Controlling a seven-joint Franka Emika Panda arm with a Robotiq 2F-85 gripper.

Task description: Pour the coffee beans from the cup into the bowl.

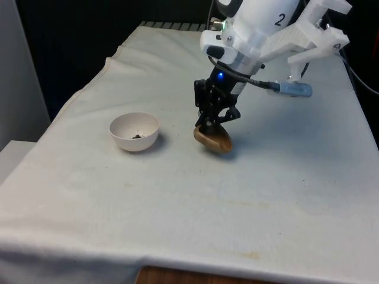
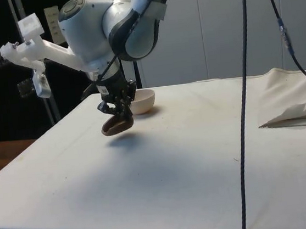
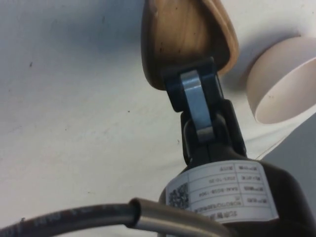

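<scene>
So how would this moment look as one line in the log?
claw: shut on wooden cup | cup: tilted, lifted off cloth | bowl: few beans inside

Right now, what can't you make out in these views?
- Inside of the cup: tilted in the gripper; its mouth shows only partly in the front view, and in the wrist view the fingers cover part of it. Beans left: cannot tell.
- Bowl: a few dark bits inside in the front view, too small to count; cut off by the edge in the wrist view.
</scene>
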